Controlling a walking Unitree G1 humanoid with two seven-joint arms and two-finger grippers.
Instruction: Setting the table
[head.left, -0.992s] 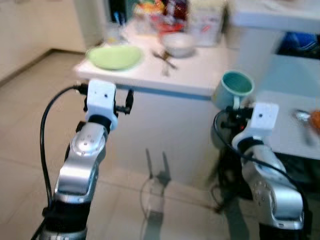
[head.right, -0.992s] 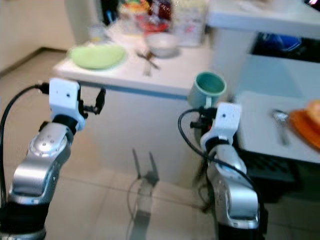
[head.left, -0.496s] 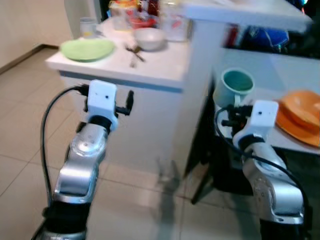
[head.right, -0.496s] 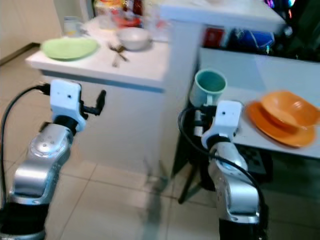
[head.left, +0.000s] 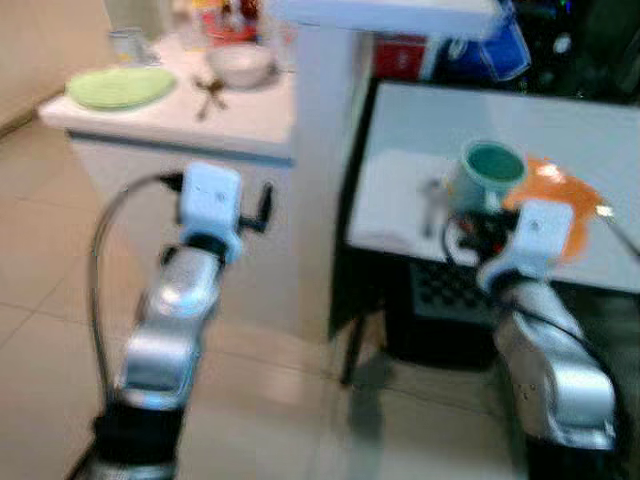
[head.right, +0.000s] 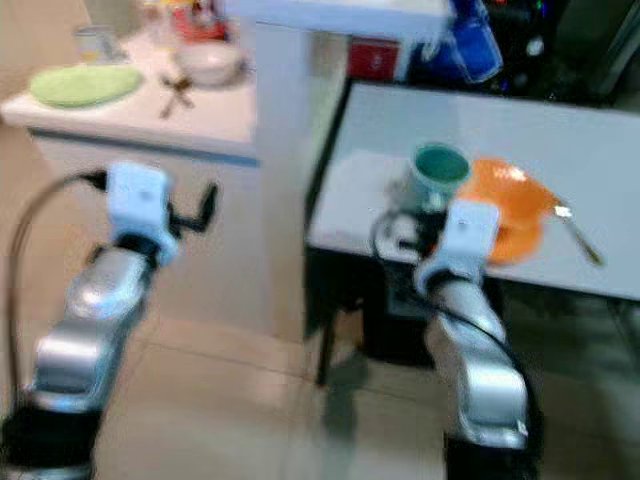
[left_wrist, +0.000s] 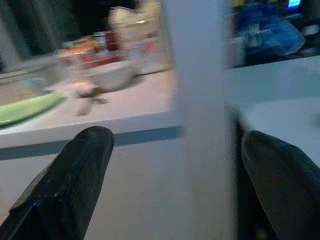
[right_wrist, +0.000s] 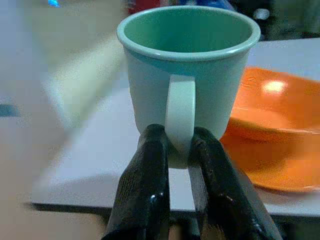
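Right wrist view gives the clearest reading: the right gripper (right_wrist: 179, 150) has its two black fingers (right_wrist: 147, 185) pinched on the handle of a teal mug (right_wrist: 187, 75), one finger on each side of the loop. The mug stands upright, mouth up, and looks empty. It is carried in the air at the near edge of the white dining table (head.left: 400, 200), just beside an orange plate (head.right: 515, 205) already lying there (a piece of cutlery (head.right: 578, 232) rests further along the tabletop).

The mug looks rigid and glossy, probably melamine or glazed ceramic, so it is likely light but slick, and it could chip if set down hard. Held by the handle alone, it may swing or twist about the fingers; a firm, steady clamp and a level, slow lowering onto a bare patch of table would suit it best.

The left gripper (left_wrist: 175, 185) hangs in front of the white counter, its fingers spread wide with nothing between them. On that counter sit a green plate (head.left: 118, 87) and a white bowl (head.left: 240, 65).
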